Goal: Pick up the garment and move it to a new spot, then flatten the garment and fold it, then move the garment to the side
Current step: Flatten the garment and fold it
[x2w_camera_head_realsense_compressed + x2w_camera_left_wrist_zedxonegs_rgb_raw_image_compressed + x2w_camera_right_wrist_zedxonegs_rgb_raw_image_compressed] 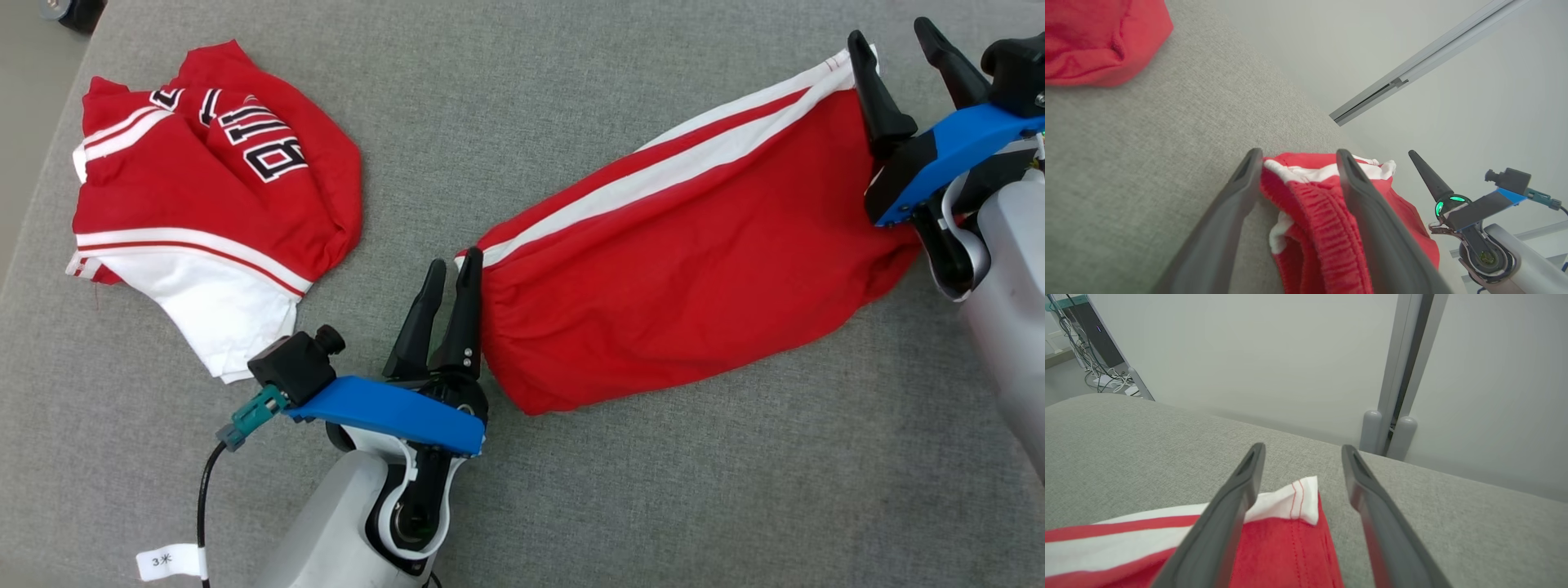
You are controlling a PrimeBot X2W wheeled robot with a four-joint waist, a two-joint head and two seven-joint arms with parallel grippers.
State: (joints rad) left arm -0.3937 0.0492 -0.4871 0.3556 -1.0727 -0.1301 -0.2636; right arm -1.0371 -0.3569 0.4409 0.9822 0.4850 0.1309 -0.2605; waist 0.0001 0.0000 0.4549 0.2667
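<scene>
The garment [678, 286], red shorts with white side stripes, lies folded lengthwise on the grey cushioned surface [571, 506], running from the middle toward the upper right. My left gripper [453, 261] stands at its lower-left end. In the left wrist view the left gripper [1299, 154] is open, with the gathered red waistband [1310, 212] lying between the fingers. My right gripper [890, 33] is at the upper-right end. In the right wrist view the right gripper [1302, 448] is open over the white-striped corner [1294, 500], which rests flat on the surface.
A crumpled red and white jersey [220, 180] with black lettering lies at the left, also seen as the jersey [1094, 36]. The surface's left edge [33, 220] drops to the floor. A cable with a white tag [167, 562] hangs from my left wrist.
</scene>
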